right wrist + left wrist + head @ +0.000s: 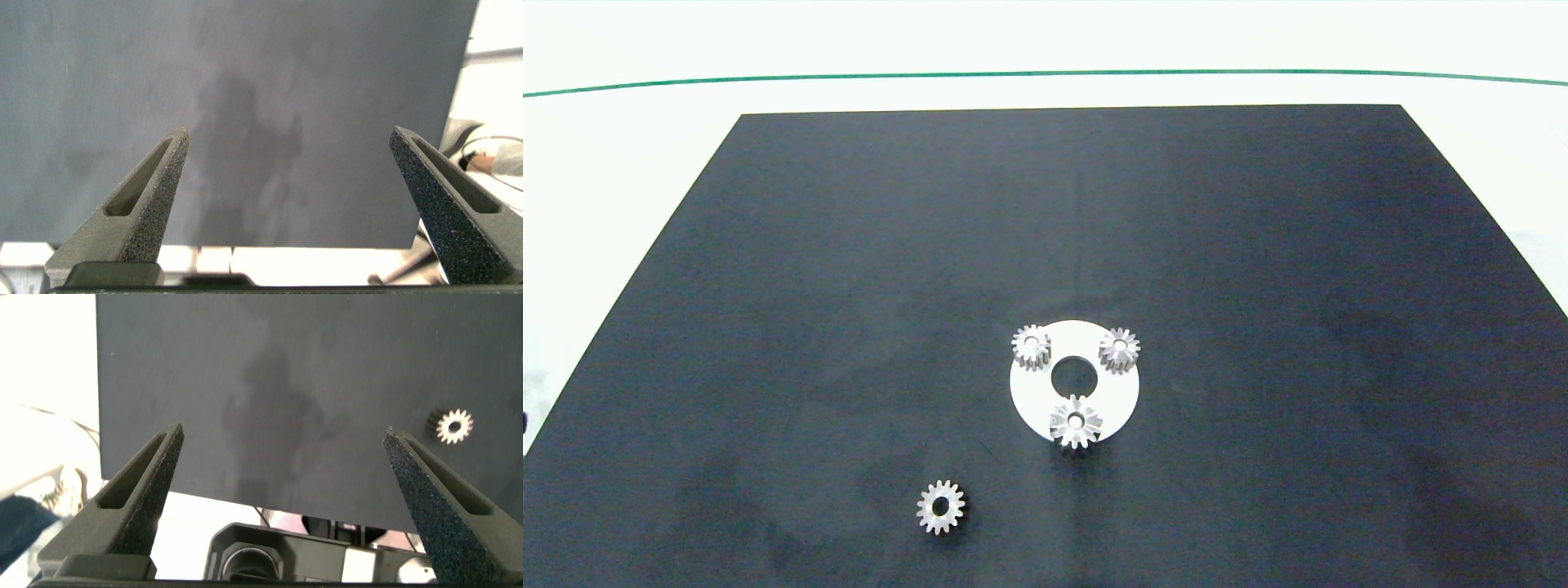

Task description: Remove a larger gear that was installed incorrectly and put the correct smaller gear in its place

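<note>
The smaller gear (941, 507) is seen near the counter's front edge, apart from the spread, empty left pincer (282, 469); the right pincer (286, 171) is likewise spread.

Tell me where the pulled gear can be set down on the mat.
Most of the black mat is bare: its far half, and the whole right side beyond the white round plate with a centre hole. The plate is crowded, carrying the star-like larger gear and two small silver gears. The loose smaller gear occupies the near left.
</note>
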